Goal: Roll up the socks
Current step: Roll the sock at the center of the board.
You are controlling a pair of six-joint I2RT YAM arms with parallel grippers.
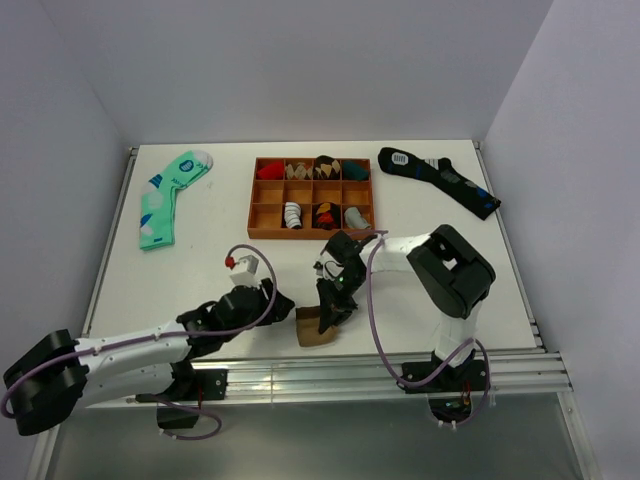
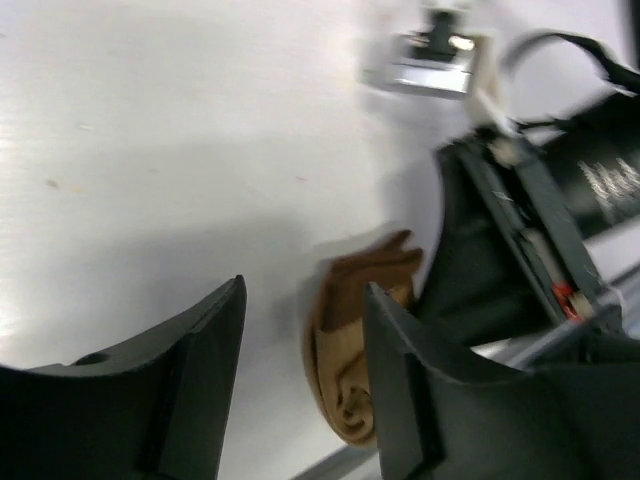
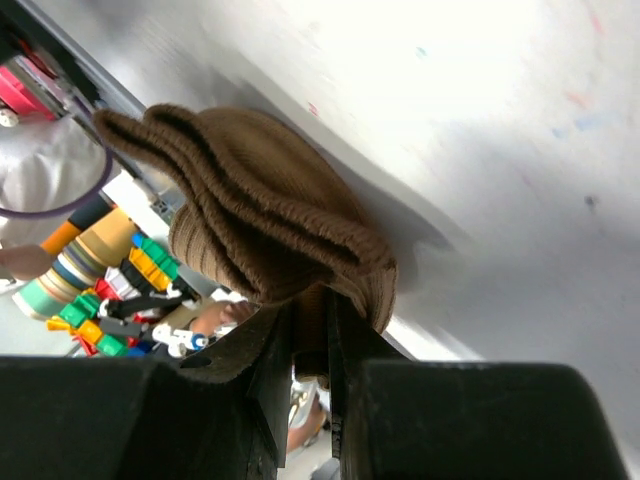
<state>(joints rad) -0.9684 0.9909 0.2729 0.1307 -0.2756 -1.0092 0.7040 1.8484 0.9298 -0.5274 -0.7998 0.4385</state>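
While the right gripper (image 3: 310,345) is clamped on the socks (image 3: 270,220) — a tan bundle at the near edge of the table (image 1: 200,215), six o'clock of the tray (image 1: 300,234) — the left gripper (image 2: 305,385) stands just beside them at their nine o'clock, its jaws apart and holding nothing.

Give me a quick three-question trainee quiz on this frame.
1. True or false: the right end effector is shut on the tan socks.
2. In the top view, the mint-green sock lies: A) left of the wooden tray; B) inside it; C) right of it.
3. Fill in: the fingers of the left end effector stand ____, holding nothing.

Key: 1 true; 2 A; 3 open.
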